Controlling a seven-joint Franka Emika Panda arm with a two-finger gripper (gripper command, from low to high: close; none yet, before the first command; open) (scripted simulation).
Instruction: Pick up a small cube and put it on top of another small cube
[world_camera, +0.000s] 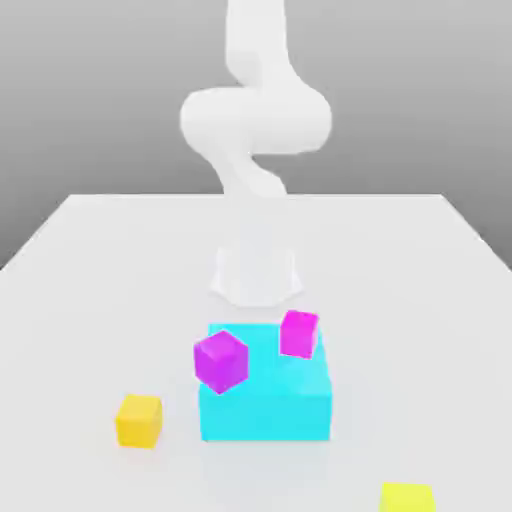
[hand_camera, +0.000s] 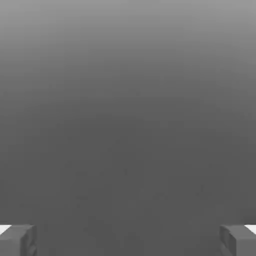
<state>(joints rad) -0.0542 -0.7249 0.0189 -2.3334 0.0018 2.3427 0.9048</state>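
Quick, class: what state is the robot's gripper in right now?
Gripper: open, fingers spread wide apart, nothing between them.

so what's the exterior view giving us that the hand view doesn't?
Exterior view adds: the white arm, the white table, a cyan block with two magenta cubes at its top (one tilted at the exterior view's left, one at the far right corner), and two yellow cubes on the table.
Hand view adds: the jaws, standing wide apart with nothing between them.
Shared: a plain grey backdrop, as far as I can tell.
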